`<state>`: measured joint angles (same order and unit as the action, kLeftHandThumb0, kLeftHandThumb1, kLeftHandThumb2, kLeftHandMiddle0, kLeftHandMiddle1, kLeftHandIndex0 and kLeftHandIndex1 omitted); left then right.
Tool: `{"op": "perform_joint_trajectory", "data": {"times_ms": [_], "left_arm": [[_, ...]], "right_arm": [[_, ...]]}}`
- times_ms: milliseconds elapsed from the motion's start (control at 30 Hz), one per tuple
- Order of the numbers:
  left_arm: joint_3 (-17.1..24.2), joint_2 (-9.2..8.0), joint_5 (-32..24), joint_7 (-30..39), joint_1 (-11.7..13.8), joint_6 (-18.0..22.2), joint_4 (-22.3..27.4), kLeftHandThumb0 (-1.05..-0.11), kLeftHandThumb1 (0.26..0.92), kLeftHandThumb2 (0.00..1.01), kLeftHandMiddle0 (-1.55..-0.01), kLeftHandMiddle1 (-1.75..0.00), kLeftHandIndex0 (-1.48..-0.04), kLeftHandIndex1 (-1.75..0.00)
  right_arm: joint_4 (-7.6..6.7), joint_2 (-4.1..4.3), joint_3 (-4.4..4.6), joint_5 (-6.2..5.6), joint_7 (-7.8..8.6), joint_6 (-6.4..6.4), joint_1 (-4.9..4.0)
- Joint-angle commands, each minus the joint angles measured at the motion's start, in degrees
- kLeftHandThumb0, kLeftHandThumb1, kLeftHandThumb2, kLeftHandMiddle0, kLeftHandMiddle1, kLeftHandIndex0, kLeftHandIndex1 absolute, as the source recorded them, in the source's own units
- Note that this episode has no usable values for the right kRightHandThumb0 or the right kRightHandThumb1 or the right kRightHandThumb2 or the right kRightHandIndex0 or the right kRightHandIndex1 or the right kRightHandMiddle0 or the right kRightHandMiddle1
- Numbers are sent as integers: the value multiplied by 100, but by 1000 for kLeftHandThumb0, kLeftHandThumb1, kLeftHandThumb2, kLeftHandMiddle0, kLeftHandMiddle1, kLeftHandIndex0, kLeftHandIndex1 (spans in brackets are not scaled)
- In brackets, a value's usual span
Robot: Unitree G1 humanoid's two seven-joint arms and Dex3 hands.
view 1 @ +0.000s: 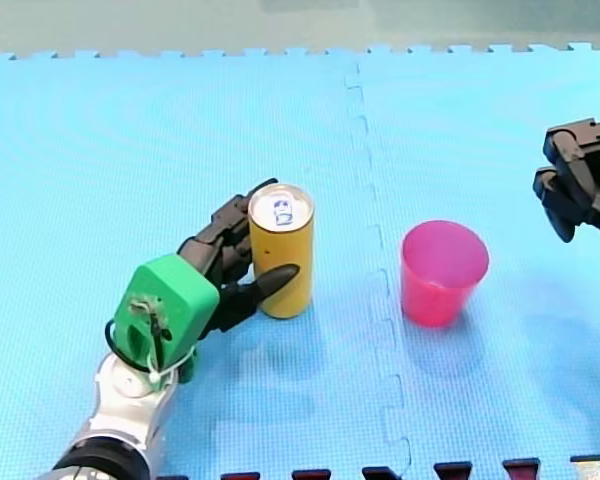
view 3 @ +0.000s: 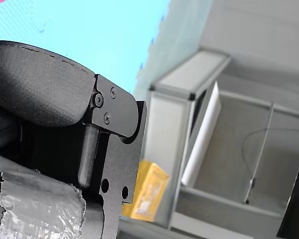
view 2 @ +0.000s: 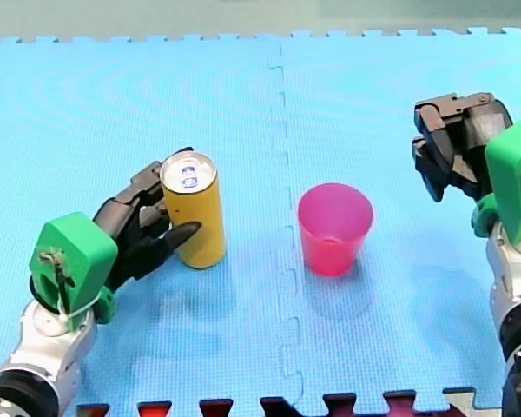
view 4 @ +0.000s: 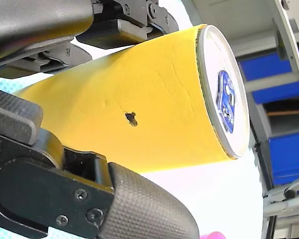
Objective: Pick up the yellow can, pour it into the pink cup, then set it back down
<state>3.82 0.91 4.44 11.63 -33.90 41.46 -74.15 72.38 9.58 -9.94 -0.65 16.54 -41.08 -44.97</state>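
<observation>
head views first: the left hand [view 1: 230, 265] is wrapped around the yellow can [view 1: 283, 255], thumb across the front, the other fingers behind. the can stands upright on the blue foam mat [view 1: 130, 150], not lifted yet. the pink cup [view 1: 442, 272] sits to the can's right, well apart, open side up. the right hand [view 2: 451, 143] is over at the right edge, holding nothing.

first wrist view: a black finger [view 3: 40, 84] up close with a grey shelf unit [view 3: 229, 149] behind it. can't tell whose hand that is.

second wrist view: this one's the left hand, its fingers [view 4: 139, 204] pressed on both sides of the can's body, the lid and blue tab poking out past them.

handling guess: thin metal, so stiff enough but easy to dent, and the smooth wall looks slippery. probably light. mid-body, where the hand sits now, looks like the right spot, firm but not crushing.

count: one can, one cup, two robot hands.
</observation>
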Motion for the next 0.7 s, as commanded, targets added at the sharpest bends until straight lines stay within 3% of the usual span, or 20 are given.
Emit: {"op": "perform_joint_trajectory", "data": {"times_ms": [0,467,667], "left_arm": [[8,-7,1,15,-61,-55,-9,-1048,885,7,-348,-4,-287,-2],[20,54,12,-169,-150,-88,-13,-1048,836,0,-345,-1,-287,0],[105,65,-28,-438,-138,-12,-22,-996,770,0,-390,-17,-318,-9]], "right_arm": [[-15,43,6,4,2,-32,27],[-6,37,21,16,-24,-49,40],[-5,52,21,17,-30,-56,40]]}}
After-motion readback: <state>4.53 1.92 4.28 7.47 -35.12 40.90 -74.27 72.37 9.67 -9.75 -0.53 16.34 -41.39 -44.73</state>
